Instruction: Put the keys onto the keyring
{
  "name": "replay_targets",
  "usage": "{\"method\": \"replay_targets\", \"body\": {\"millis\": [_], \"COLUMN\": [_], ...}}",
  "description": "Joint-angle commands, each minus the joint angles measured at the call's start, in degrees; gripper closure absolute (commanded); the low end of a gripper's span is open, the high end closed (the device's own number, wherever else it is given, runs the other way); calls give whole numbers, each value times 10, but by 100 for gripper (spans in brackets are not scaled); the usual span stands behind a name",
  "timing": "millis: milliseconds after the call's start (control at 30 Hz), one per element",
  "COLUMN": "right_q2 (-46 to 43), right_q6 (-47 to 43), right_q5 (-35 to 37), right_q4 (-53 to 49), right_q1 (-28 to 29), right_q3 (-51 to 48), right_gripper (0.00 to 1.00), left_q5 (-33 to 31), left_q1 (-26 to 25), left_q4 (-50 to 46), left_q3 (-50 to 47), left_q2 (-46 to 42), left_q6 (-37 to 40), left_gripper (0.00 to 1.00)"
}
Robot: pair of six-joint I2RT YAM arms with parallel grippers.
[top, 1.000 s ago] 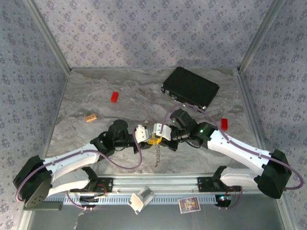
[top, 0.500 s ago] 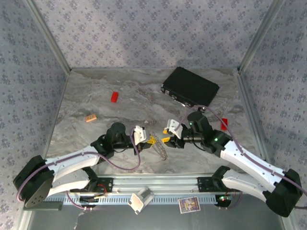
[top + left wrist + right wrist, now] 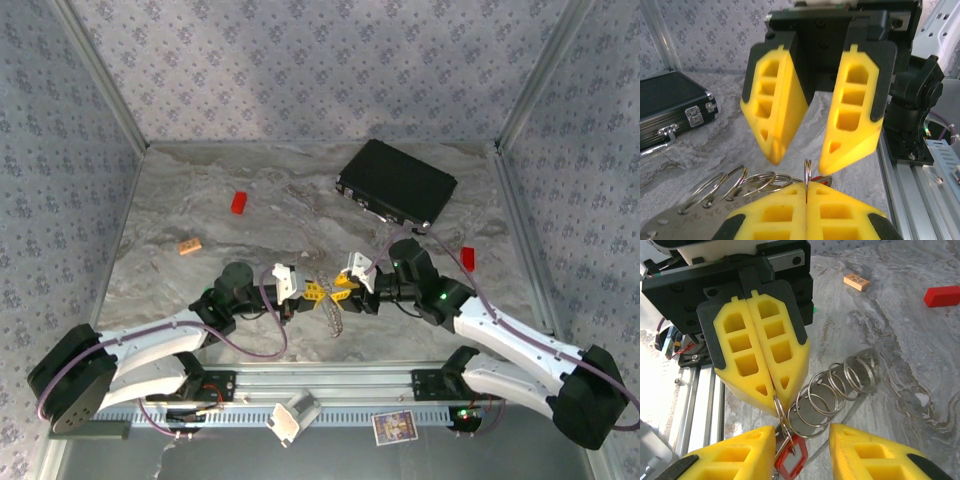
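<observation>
bench (image 3: pixel 200 200): grey marbled top; your two arms meet near its front middle.
case (image 3: pixel 396 182): black and flat, at the far right, well apart from your work.
left end effector (image 3: pixel 774 392): pressed together, pinching one ring of the keyring by its edge.
right end effector (image 3: pixel 802 155): spread, tips facing the left tips.
keyring (image 3: pixel 827 390): bunch of silvery split rings, fanned out beside your left tips.
red key (image 3: pixel 790 455): just below the pinched ring, between your right fingers.
</observation>
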Motion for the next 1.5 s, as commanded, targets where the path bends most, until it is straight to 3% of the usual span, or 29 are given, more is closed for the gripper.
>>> {"method": "replay_targets", "body": {"millis": [0, 200, 367, 700, 833, 1467], "right_q2": [7, 5, 10, -2, -12, 22], "right_q6": [10, 3, 3, -22, -23, -15], "right_q5": [-23, -26, -34, -5, -4, -53], "right_q4": [17, 20, 24, -15, -22, 14], "right_q1": [5, 5, 7, 5, 0, 7], "right_q3": [3, 5, 11, 13, 13, 36], "right_gripper": [70, 82, 82, 66, 65, 87], "left_q5": [22, 23, 22, 11, 12, 27], "left_q1": [-3, -3, -3, -3, -3, -3], "left_q4": [48, 48, 46, 31, 26, 40], "left_q3": [0, 1, 0, 1, 1, 5], "left_q2": [-3, -7, -6, -15, -18, -12], "left_q6": [-9, -13, -13, -3, -3, -9], "left_gripper": [100, 100, 100, 100, 100, 100]}}
